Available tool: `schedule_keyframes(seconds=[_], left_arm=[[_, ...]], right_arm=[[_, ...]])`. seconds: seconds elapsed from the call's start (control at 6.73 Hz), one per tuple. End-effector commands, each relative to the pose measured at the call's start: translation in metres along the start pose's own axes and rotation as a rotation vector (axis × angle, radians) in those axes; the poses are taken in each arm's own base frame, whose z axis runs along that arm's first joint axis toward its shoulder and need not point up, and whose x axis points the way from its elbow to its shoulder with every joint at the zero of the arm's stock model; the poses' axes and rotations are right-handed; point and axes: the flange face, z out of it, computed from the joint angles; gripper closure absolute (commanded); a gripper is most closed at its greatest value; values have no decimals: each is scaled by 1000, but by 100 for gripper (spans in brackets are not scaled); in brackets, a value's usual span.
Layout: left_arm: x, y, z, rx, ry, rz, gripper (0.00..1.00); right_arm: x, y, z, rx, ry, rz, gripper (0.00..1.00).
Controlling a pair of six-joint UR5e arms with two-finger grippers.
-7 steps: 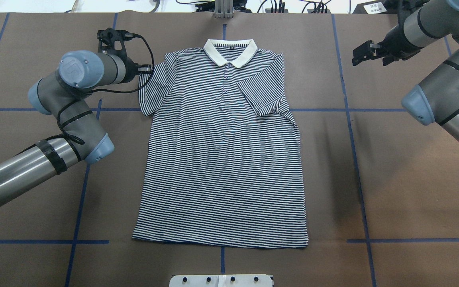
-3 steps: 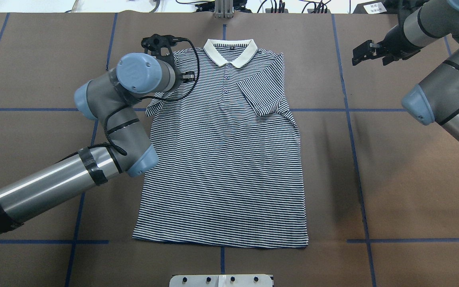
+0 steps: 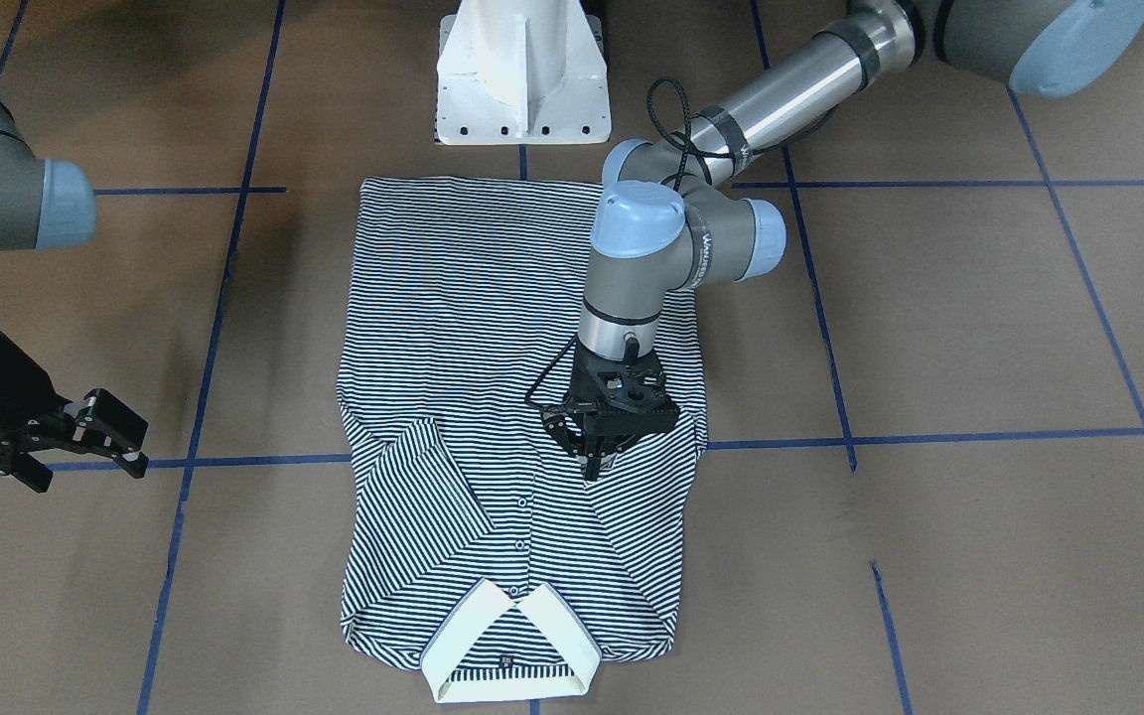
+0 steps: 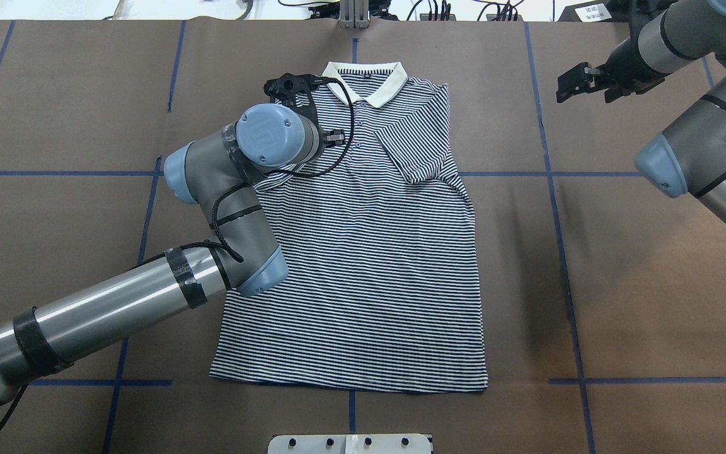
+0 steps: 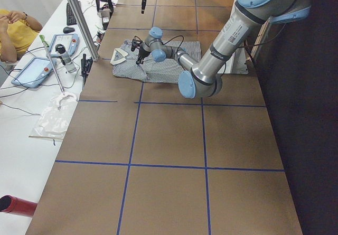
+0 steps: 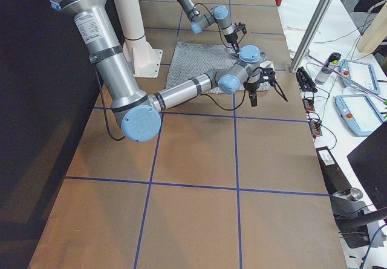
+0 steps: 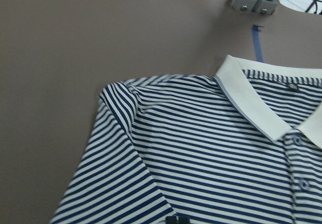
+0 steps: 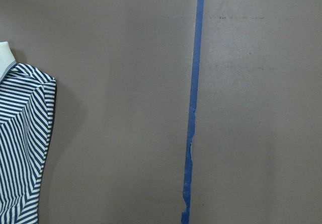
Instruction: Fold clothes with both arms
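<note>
The striped polo shirt [image 4: 363, 265] lies flat, face up, cream collar [image 4: 394, 85] at the far edge; it also shows in the front view [image 3: 463, 328]. Its right sleeve [image 4: 413, 148] is folded in onto the chest. My left gripper [image 3: 592, 465] is shut on the left sleeve's tip and holds it over the chest, beside the button placket; in the left wrist view its fingertips [image 7: 176, 219] touch the stripes. My right gripper [image 4: 566, 88] hangs open and empty over bare table, right of the shirt's shoulder. The right wrist view catches the shirt's edge [image 8: 25, 133].
The brown table carries blue tape lines [image 4: 552, 189]. The white pedestal base [image 3: 522, 70] stands behind the shirt's hem. A metal post [image 4: 353, 16] rises beyond the collar. An operators' bench with tablets [image 6: 357, 75] and a seated person [image 5: 13, 29] runs along the far side.
My left arm has swung right from outside the shirt, carrying the left sleeve inward across the chest. The right arm has stayed in place.
</note>
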Motion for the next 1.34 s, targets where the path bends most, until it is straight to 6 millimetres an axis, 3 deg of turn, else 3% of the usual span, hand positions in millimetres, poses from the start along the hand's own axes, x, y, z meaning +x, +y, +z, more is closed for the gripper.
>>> schedule_keyframes(seconds=[0.0,0.3,0.45,0.59,0.74,0.89,1.04,1.19], left_arm=[[3,1,1,-5,-2,133,1],[8,-5,-14,-19,22,287,0],[2,-7,-28,-52,44,320,0],[-22,0,-49,-49,66,323,0],[-52,12,-78,-56,103,326,0],[-67,22,-111,-86,136,325,0],[-90,38,-135,-94,163,324,0],[-99,77,-157,-132,199,344,0]], right_arm=[[-1,0,0,-1,-1,1,0],[-5,1,-6,9,-9,2,0],[-19,4,-18,27,-24,66,0],[-49,28,-8,9,-43,146,0],[-83,75,0,24,-39,172,0],[-103,132,-2,16,-33,215,0],[-130,193,-26,-12,-14,271,0],[-168,254,-44,-17,0,323,0]])
